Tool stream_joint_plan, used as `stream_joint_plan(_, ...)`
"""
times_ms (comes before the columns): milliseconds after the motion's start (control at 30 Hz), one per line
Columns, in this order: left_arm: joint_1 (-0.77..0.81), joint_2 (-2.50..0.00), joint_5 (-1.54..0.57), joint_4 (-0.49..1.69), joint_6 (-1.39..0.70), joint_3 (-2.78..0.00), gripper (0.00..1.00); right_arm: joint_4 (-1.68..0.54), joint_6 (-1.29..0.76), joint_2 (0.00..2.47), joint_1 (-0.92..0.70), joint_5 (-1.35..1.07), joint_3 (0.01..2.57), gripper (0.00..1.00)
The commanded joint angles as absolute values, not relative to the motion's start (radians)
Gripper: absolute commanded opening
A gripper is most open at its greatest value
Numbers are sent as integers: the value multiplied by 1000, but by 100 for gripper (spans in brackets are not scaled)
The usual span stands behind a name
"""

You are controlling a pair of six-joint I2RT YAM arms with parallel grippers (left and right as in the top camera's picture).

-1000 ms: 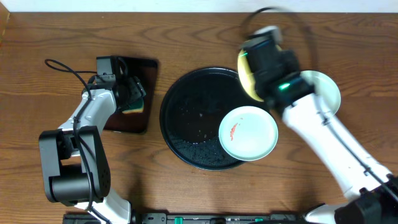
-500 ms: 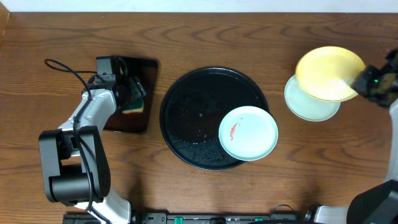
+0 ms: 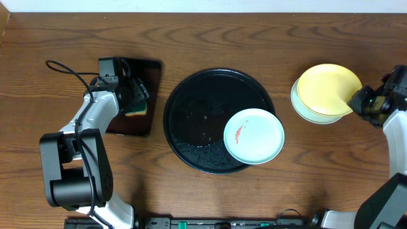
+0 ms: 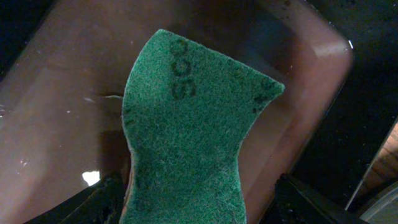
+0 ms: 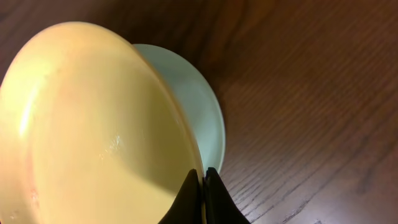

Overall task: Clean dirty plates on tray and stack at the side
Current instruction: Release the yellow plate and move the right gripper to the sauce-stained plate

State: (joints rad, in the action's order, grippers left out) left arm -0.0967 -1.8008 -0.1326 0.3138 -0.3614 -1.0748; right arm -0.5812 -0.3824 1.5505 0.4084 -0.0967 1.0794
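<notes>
At far right, a yellow plate tilts over a pale plate.
Right gripper pinches its rim; sponge sits between left gripper fingers, grip unclear.

Three plates were on the table: two pale bluish-white and one yellow. One pale plate, with a single red smear, lay near the table's middle. The other pale plate and the one yellow plate made a pair toward the right edge. There was one round black tray, one smaller dark rectangular tray toward the left edge, and one green sponge. Two robot arms were present: one left arm and one right arm.
</notes>
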Motion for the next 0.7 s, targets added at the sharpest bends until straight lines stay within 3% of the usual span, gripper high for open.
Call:
stream_joint_plan(0,-102,-1799,-138,316,-352,-1078,78,-487,-435,1533,411,-80,1032,1)
stream_joint_plan(267,-102,-1799,-138,316,-352,-1078,79,-402,-456,1640,412,-57,1018,1)
stream_joint_plan(300,-102,-1799,-138,316,-352,-1078,78,-396,-456,1660,411,-64,1018,5)
stream_joint_plan(367,-102,-1799,-138,316,-352,-1078,79,-388,-456,1700,411,-96,1018,28)
stream_joint_plan(467,-102,-1799,-138,316,-352,-1078,78,-385,-451,1715,410,-125,1018,38)
stream_joint_plan(500,-102,-1799,-138,316,-352,-1078,78,-387,-421,1708,408,-143,1023,52)
stream_joint_plan(567,-102,-1799,-138,316,-352,-1078,79,-409,-409,1689,407,-164,1037,64)
stream_joint_plan(667,-102,-1799,-138,316,-352,-1078,78,-468,-410,1617,402,-171,1066,65)
